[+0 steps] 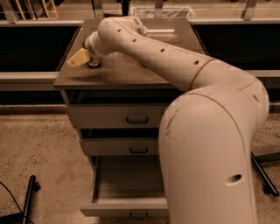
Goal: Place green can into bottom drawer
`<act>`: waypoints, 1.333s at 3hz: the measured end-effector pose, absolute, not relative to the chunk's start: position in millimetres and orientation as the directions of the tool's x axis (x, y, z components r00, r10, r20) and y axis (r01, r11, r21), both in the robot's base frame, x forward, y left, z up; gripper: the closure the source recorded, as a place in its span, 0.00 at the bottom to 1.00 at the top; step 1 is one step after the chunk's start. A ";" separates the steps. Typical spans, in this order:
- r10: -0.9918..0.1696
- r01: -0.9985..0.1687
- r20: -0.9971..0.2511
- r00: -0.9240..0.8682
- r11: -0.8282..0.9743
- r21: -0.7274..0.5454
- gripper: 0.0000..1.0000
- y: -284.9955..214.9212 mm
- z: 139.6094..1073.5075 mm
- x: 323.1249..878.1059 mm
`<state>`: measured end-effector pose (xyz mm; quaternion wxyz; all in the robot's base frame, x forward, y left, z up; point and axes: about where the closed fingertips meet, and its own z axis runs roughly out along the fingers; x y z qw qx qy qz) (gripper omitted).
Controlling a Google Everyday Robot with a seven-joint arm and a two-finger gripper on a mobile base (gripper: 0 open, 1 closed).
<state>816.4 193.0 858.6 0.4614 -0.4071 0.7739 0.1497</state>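
My gripper (79, 58), with its pale yellow tip, sits low over the left part of the cabinet top (127, 72), at the end of my long cream arm (175, 61). A small dark shape shows just under the wrist; I cannot tell what it is. The green can does not show anywhere; it may be hidden behind the gripper. The bottom drawer (127, 208) is pulled out below the two shut drawers. The part of its tray that I see holds nothing, and my arm's bulky base covers its right side.
The top drawer (118, 117) and the middle drawer (122, 146) are shut. A clear bin (162, 11) stands behind the cabinet top. A dark pole (28, 197) lies on the speckled floor at the left, and chair legs (264, 175) at the right.
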 end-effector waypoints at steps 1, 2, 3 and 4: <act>-0.496 -0.761 -0.827 -0.263 0.634 -0.138 0.19 195.8 849.9 818.6; -0.500 -0.752 -0.820 -0.277 0.645 -0.139 0.30 196.0 843.7 818.4; -0.496 -0.749 -0.820 -0.286 0.650 -0.132 0.29 194.8 840.3 817.2; -0.494 -0.747 -0.820 -0.289 0.652 -0.130 0.33 193.9 839.4 817.0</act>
